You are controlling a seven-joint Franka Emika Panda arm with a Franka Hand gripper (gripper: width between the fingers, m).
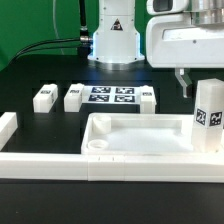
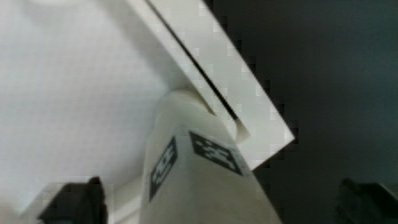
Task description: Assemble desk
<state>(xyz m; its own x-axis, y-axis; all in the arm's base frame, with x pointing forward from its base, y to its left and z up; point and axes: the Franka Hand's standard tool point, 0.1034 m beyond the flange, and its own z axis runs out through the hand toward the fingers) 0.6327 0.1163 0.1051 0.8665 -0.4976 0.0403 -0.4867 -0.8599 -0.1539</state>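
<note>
The white desk top [image 1: 140, 133] lies as a tray with its raised rim up near the front of the table. One white tagged leg [image 1: 208, 116] stands upright at the corner of the top on the exterior view's right. My gripper [image 1: 200, 84] is just above that leg, with one light grey finger [image 1: 183, 84] showing beside its top. In the wrist view the leg [image 2: 205, 160] stands between my fingers [image 2: 71, 202], with a gap on each side, so the gripper [image 2: 217, 204] is open and not holding it. The desk top [image 2: 89, 90] shows below.
Three loose legs lie behind the top: two [image 1: 44, 97] [image 1: 74, 97] on the exterior view's left and one [image 1: 147, 99] beside the marker board [image 1: 111, 96]. A low white border wall [image 1: 50, 160] runs along the front and left. The robot base [image 1: 115, 40] stands at the back.
</note>
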